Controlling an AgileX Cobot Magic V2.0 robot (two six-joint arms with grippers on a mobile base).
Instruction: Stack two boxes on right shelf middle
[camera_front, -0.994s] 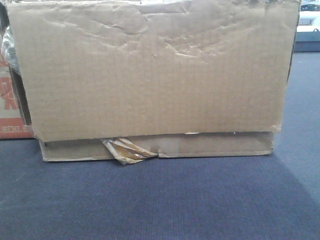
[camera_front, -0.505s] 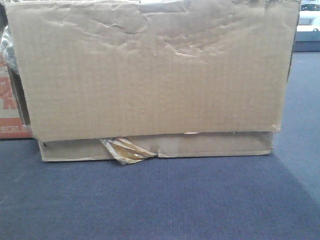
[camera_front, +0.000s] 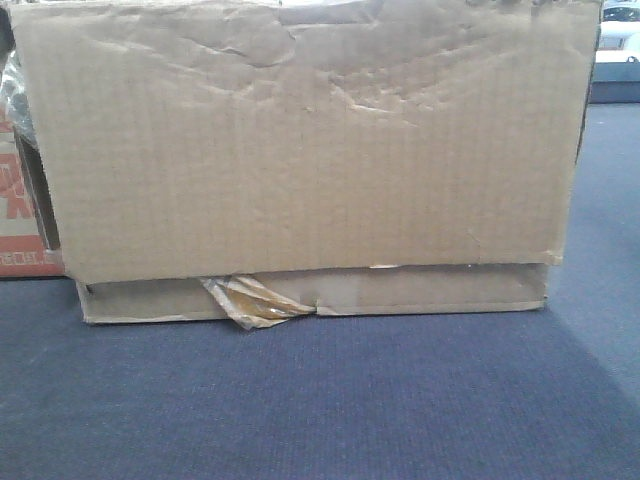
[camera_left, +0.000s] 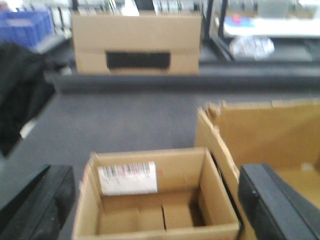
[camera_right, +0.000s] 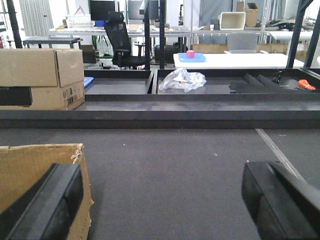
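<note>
In the front view the tall box fills nearly the whole frame. Its creased face is towards me, and it appears to sit on the flat box, whose yellowish tape curls out at lower centre. Both stand on the dark carpeted surface, with a red-and-white carton at the left edge. I see black metal shelf uprights in the wrist views. I judge the corrugated card light but soft and already dented, so I would press on opposite side walls low down, near the corners, rather than on the buckled face. In the left wrist view the left gripper is spread wide and empty over a small open box. A larger torn-edged box at the right is probably the tall one. In the right wrist view the right gripper is likewise parted and holds nothing, with a cardboard corner at lower left. Against the front view of a second ago almost nothing differs: the stack keeps its place and so does the carton.
</note>
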